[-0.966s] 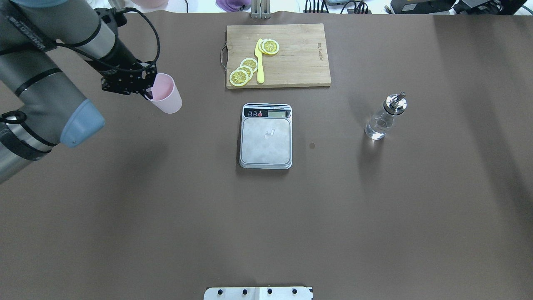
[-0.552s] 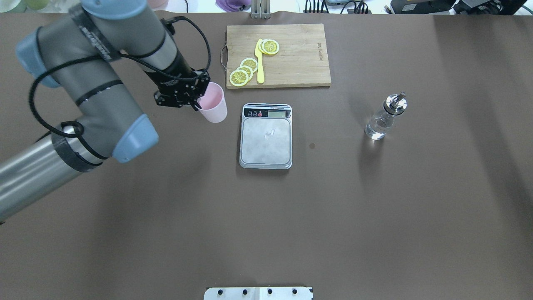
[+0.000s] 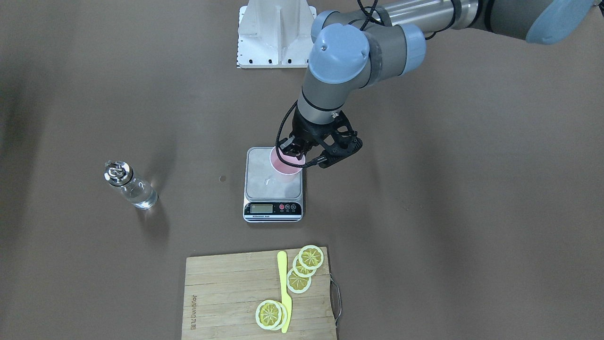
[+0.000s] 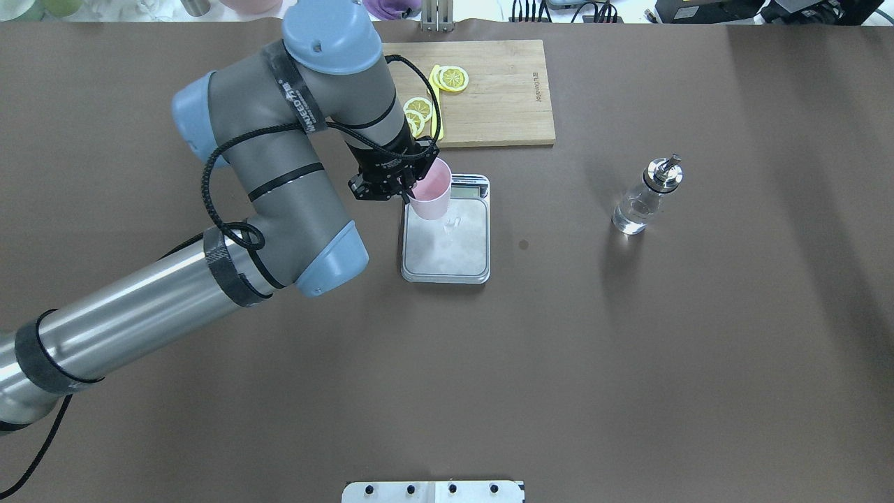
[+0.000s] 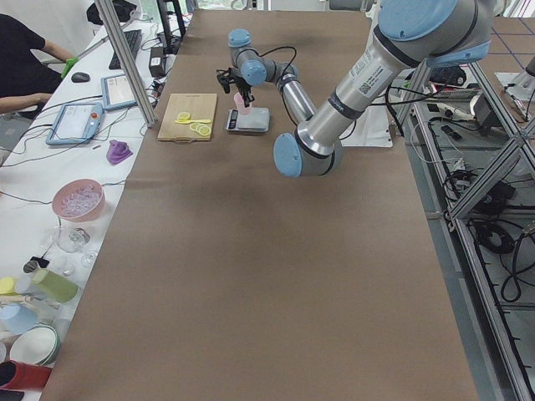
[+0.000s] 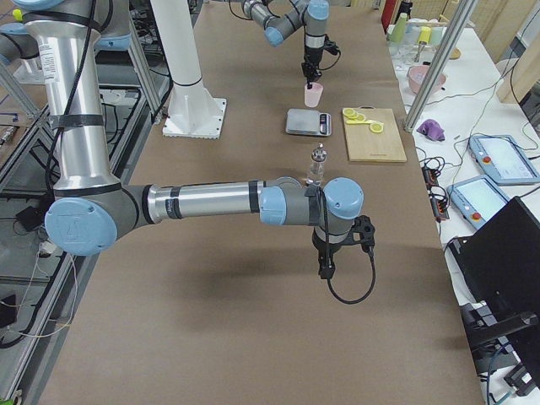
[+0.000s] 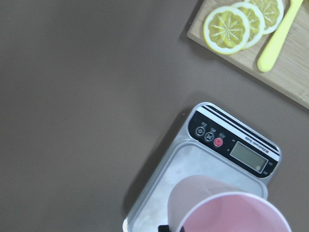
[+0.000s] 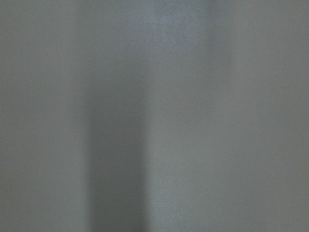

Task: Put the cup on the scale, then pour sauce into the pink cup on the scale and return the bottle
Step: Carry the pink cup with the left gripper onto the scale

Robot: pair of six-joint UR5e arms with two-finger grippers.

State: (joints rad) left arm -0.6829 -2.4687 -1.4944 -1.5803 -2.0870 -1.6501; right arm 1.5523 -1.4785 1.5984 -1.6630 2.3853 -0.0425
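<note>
Overhead exterior, cup (image 4: 430, 193) in left end effector (image 4: 408, 191)

Brown table (image 4: 628, 384): scale (image 4: 447, 248) centre, bottle (image 4: 637, 209), cutting board (image 4: 503, 98) resting directly.

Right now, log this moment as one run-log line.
step: cup to scale | left pincer: shut on cup over scale | right pincer: empty, cannot tell if open or shut | bottle: upright, untouched

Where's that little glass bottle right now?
In the overhead view, the bottle stands upright on the table's right side, well clear of the scale.
</note>
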